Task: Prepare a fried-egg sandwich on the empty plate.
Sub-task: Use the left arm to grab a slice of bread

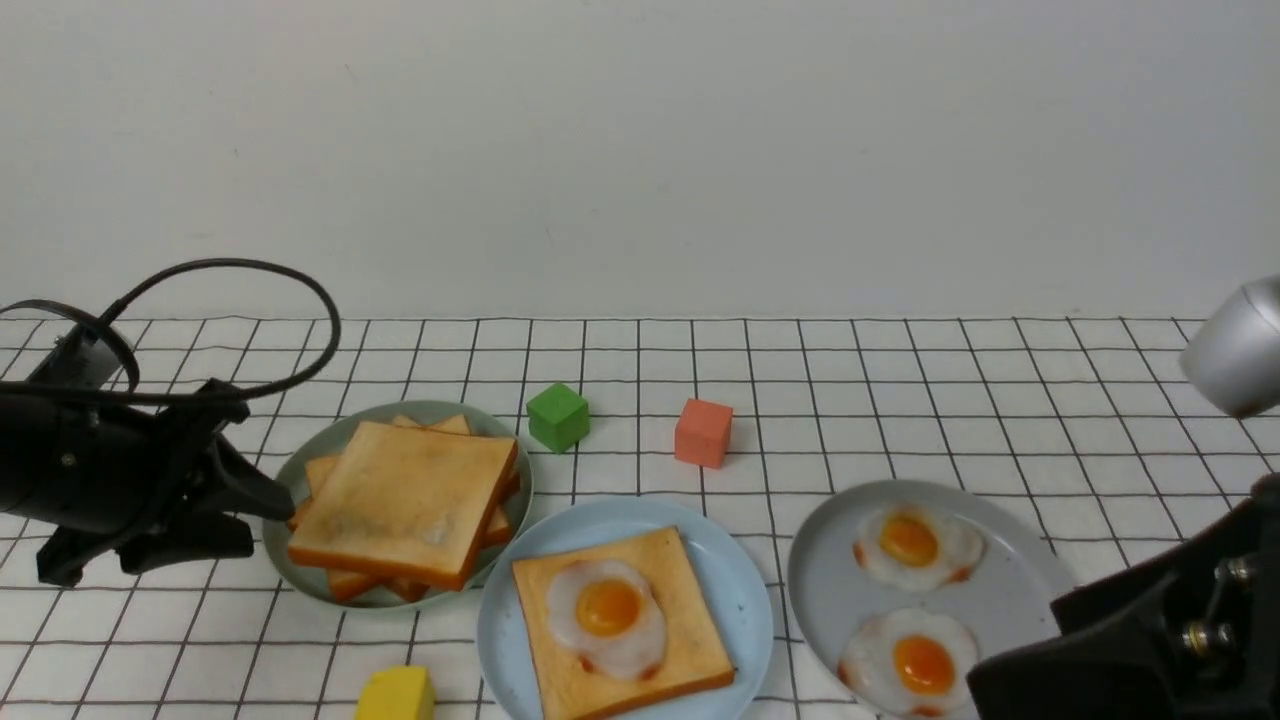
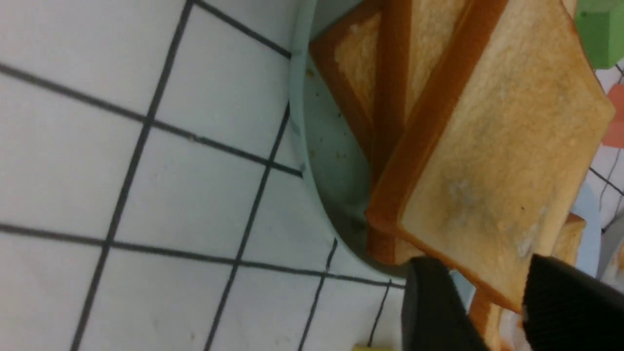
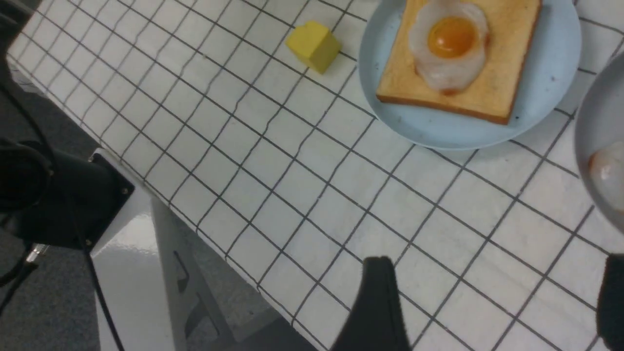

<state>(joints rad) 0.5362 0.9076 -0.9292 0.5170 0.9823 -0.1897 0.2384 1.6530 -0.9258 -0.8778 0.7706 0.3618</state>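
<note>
The pale sky-blue plate sits at front centre. On it lies one golden toast slice with a glossy fried egg on top; all three also show in the right wrist view: plate, toast, egg. My left gripper is open and empty at the left rim of the sage-green plate. In its wrist view the gripper frames a corner of the top slice of the toast pile. My right gripper is wide open and empty over the cloth at front right.
A grey plate at front right holds two more fried eggs. A green cube and a salmon cube stand behind the plates. A yellow block lies at the front. The right arm fills the front right corner.
</note>
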